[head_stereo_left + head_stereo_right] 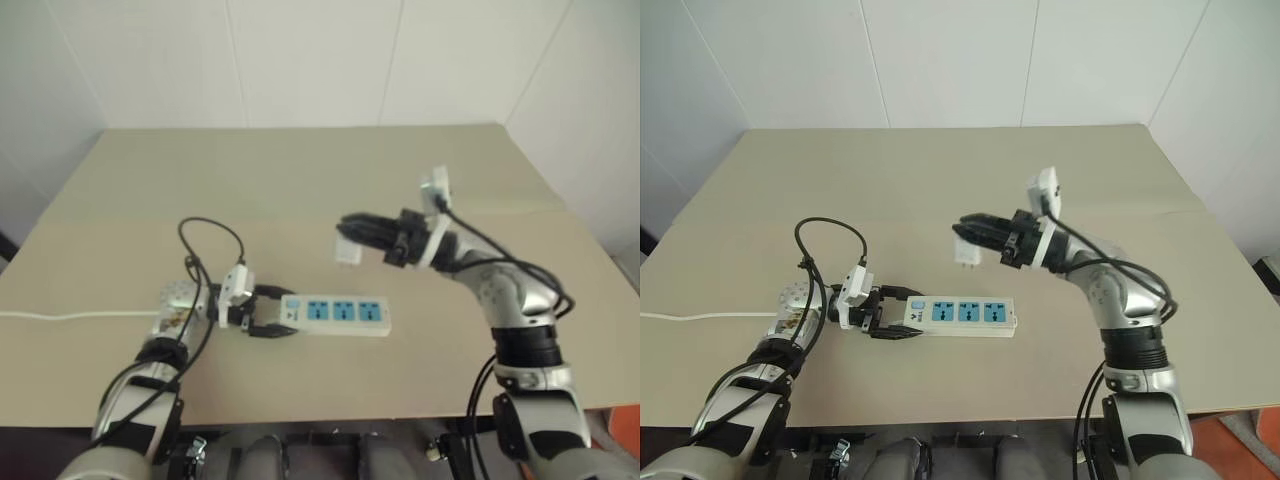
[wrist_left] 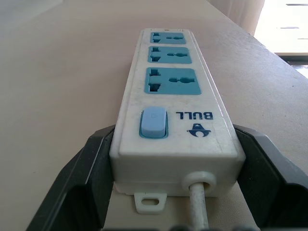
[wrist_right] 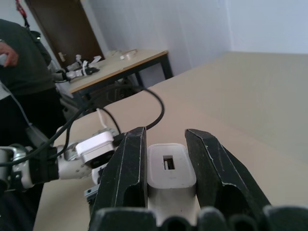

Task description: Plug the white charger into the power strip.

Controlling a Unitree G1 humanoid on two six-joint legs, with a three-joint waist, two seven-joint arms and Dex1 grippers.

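A beige tabletop fills the middle of the head views, its far edge meeting a white panelled wall across the top of the frame. Just below centre, the power strip lies flat on the table, a white bar with three blue sockets in a row. Its thin white cord runs off toward the left edge of the frame.

The left gripper is clamped on the strip's switch end, one black finger on each long side. In the left wrist view the blue switch and the printed "BULL" mark sit between the fingers, with the cord leaving the end wall.

Right of centre and above the strip, the right gripper is raised off the table and points toward the left of the frame. Its fingers are closed on the white charger, which in the head views hangs clear of the strip, above the sockets.

In the upper left of the right wrist view stand a dark door, a second table carrying small items, and a person in dark clothing at the left edge.
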